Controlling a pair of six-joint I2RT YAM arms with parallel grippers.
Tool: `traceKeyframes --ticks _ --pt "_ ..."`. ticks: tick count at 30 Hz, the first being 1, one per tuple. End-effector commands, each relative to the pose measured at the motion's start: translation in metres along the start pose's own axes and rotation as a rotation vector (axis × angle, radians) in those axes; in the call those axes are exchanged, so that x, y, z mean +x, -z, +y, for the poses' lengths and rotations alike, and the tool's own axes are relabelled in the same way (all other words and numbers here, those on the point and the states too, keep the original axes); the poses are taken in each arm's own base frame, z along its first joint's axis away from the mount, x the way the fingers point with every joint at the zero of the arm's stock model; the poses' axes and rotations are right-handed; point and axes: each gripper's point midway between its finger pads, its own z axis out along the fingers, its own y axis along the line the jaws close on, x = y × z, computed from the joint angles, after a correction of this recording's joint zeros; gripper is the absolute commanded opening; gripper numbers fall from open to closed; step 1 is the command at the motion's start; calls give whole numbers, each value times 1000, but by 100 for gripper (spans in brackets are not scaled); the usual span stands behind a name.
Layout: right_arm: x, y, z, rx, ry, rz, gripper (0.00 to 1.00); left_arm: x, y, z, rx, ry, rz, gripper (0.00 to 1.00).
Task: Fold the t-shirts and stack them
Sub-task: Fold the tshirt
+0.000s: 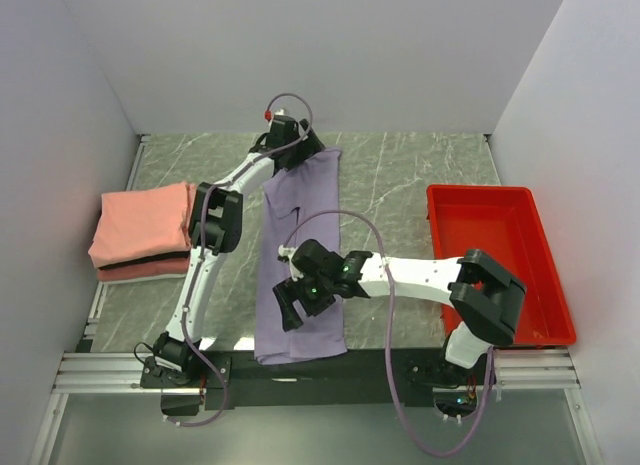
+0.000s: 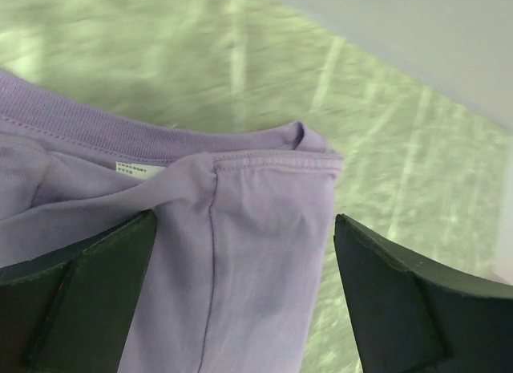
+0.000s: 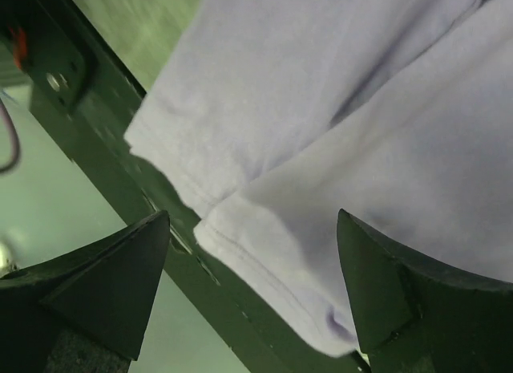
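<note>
At frame centre we find the shirt (image 1: 300, 200) laid lengthwise; left end effector (image 2: 244, 229) at collar (image 2: 160, 142), right end effector (image 3: 252, 225) at hem (image 3: 264, 269), both released, apparently poised to fold.

we are looking at a robot test cell in a lab, not at a home. plain white panels (image 1: 330, 55) close the marble-pattern table (image 1: 420, 175) on the left, far and right sides. the left arm (image 1: 215, 220) and the right arm (image 1: 420, 275) stand on an aluminium rail (image 1: 110, 370) at the near edge, with loose cables (image 1: 391, 335). a lavender t-shirt (image 1: 300, 200) lies between a pink folded stack (image 1: 140, 225) at the left and a red tray (image 1: 480, 192) at the right.
</note>
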Motion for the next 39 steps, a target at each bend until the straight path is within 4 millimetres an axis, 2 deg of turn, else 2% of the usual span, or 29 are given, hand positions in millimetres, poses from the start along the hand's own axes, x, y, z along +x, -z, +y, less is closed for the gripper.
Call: traceKeyframes --ticks 1,4,7,11,12,15,18,20,23,26,27,28,29,30,31,32,33,35,36,37,38,39 --pt "-31 22 7 35 35 -95 91 15 -14 -22 116 -36 36 99" --pt "-40 38 10 40 32 -158 91 7 -13 -20 91 -44 -4 99" --pt "-41 47 10 32 21 -188 91 -10 -17 -10 21 -44 -84 99" --pt "-29 46 5 30 52 -164 91 -28 -27 11 -85 12 -174 99" --pt "-27 47 5 27 69 -163 90 -33 -30 23 -126 24 -200 100" --pt "-13 45 -5 53 125 -145 89 -46 -31 33 -117 91 -211 99" --pt "-6 47 -23 136 89 -144 89 -65 -27 39 -119 150 -236 99" --pt "0 48 -29 159 69 -150 89 -78 -22 38 -107 168 -252 100" --pt "-1 59 -27 144 38 -212 89 -96 -4 13 -44 149 -268 100" --pt "-2 67 -30 155 -5 -275 93 -115 31 -30 27 109 -309 100" --pt "-4 69 -32 161 -26 -298 94 -128 54 -53 58 88 -343 99" --pt "-4 72 -38 189 -34 -318 94 -134 65 -60 50 58 -360 100" --pt "-9 79 -37 190 -40 -349 94 -135 76 -76 71 37 -365 99" --pt "-12 84 -38 202 -51 -371 95 -144 98 -94 101 21 -382 100" --pt "-16 89 -41 223 -59 -400 96 -145 109 -102 108 5 -382 100" --pt "-21 98 -40 224 -58 -439 96 -137 119 -111 117 -13 -358 99" --pt "-24 103 -42 239 -62 -456 98 -138 141 -119 122 -25 -358 99" --pt "-32 120 -48 277 -79 -529 100 -123 163 -126 117 -43 -328 99" --pt "-33 124 -53 289 -92 -549 100 -115 185 -125 105 -58 -312 99" --pt "-36 131 -60 315 -116 -583 100 -109 197 -122 85 -56 -305 100" --pt "-38 140 -59 304 -131 -616 100 -111 232 -128 71 -50 -330 99" --pt "-37 142 -62 302 -154 -634 100 -89 232 -105 11 -49 -291 99"
